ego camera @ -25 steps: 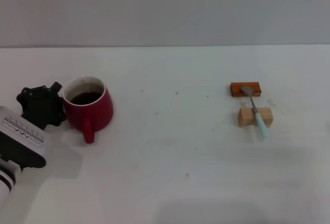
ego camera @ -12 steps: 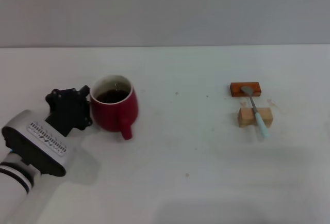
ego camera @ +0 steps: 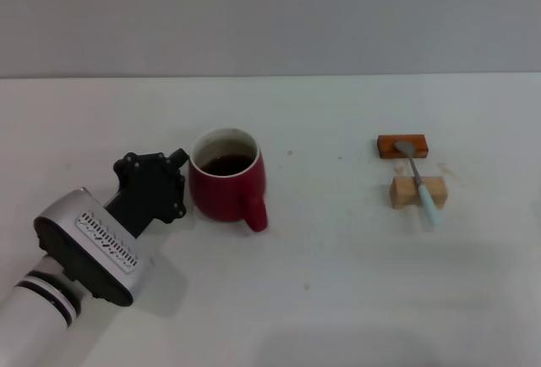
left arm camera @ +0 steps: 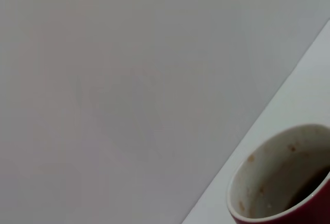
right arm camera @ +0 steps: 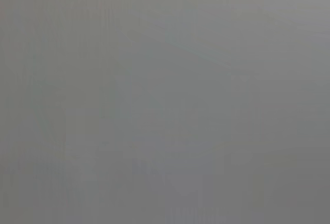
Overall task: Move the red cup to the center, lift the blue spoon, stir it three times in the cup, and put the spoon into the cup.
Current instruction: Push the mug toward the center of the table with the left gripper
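The red cup (ego camera: 225, 188) stands on the white table left of the middle, with dark liquid inside and its handle towards the front right. My left gripper (ego camera: 176, 183) is pressed against the cup's left side. The cup's rim and white inner wall also show in the left wrist view (left arm camera: 281, 180). The blue spoon (ego camera: 419, 183) lies at the right, its metal bowl on an orange block (ego camera: 402, 145) and its pale blue handle across a tan block (ego camera: 418, 191). My right gripper is out of view.
The white table (ego camera: 338, 282) runs back to a grey wall. The two wooden blocks under the spoon are the only other objects. The right wrist view shows only plain grey.
My left gripper and the red cup have moved together to the right across the table, from the far left towards the middle. The spoon and blocks have not moved.
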`<state>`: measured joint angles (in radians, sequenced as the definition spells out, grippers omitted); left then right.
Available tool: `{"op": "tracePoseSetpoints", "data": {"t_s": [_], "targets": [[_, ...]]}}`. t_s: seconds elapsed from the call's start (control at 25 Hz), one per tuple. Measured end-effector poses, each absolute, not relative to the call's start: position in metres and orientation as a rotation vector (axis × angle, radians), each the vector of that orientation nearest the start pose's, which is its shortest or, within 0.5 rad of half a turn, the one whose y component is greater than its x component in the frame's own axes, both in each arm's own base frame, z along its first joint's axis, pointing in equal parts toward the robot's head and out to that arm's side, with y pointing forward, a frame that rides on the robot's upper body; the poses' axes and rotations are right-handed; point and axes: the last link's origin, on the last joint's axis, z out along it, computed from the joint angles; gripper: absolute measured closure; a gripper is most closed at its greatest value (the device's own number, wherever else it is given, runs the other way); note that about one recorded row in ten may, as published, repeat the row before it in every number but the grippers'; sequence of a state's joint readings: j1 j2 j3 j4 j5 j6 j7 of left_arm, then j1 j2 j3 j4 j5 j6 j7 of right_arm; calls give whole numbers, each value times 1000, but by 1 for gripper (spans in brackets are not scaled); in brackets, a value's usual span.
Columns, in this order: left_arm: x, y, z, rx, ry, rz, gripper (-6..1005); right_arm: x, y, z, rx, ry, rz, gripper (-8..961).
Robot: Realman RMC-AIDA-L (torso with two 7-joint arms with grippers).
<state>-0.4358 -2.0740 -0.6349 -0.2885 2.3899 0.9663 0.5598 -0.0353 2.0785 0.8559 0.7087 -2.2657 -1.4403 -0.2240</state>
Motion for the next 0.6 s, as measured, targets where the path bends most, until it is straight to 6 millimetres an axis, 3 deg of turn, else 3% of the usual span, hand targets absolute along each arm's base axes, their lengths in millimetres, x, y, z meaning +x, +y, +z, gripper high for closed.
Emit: {"op": "tracePoseSetpoints", "data": {"t_s": [0.6], "targets": [[-297,322,-83,-1992,153,-173,1001,302,225,7,-1218,390,799,150]]}}
